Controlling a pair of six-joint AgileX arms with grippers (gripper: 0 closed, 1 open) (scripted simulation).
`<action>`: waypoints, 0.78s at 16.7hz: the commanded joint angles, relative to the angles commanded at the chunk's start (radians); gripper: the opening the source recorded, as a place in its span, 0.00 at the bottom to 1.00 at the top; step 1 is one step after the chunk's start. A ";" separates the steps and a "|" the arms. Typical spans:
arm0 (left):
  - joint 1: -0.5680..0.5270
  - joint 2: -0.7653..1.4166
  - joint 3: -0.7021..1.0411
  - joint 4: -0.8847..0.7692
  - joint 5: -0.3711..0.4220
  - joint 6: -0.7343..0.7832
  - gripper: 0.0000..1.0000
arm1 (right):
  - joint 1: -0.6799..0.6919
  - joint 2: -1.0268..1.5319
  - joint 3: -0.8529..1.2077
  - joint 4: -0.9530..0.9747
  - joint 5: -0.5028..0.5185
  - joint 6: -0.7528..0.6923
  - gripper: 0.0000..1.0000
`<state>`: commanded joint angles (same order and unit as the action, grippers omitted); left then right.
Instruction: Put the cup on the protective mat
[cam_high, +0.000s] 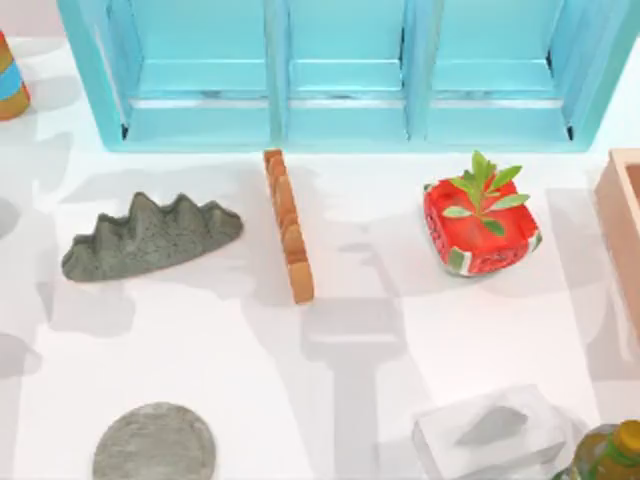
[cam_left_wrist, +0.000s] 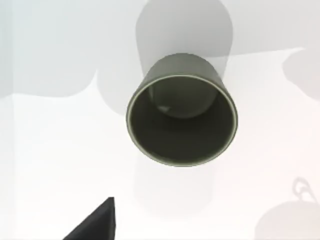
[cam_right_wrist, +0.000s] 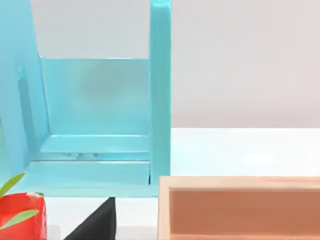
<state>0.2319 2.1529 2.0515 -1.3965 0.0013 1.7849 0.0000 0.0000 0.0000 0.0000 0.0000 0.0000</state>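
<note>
Well apart from the protective mat (cam_high: 155, 443), at the tabletop's (cam_high: 250, 380) left edge, the cup (cam_high: 10, 88) stands ungrasped, so the whole task remains. I cannot tell how wide the left end effector (cam_left_wrist: 96, 222) or the right end effector (cam_right_wrist: 96, 222) is.

plain dark olive-grey cup (cam_high: 10, 78), speckled grey protective mat (cam_high: 154, 444)

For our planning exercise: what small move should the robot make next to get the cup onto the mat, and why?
Probably swing the left gripper toward the cup at the table's far-left edge: it stands on that arm's side, well apart from the protective mat lower left.
</note>
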 joint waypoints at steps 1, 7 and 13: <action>0.008 0.039 0.033 -0.023 0.001 0.028 1.00 | 0.000 0.000 0.000 0.000 0.000 0.000 1.00; 0.021 0.095 0.081 -0.056 0.002 0.069 1.00 | 0.000 0.000 0.000 0.000 0.000 0.000 1.00; 0.019 0.109 0.034 0.005 0.002 0.067 1.00 | 0.000 0.000 0.000 0.000 0.000 0.000 1.00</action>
<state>0.2506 2.2623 2.0853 -1.3915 0.0037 1.8518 0.0000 0.0000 0.0000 0.0000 0.0000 0.0000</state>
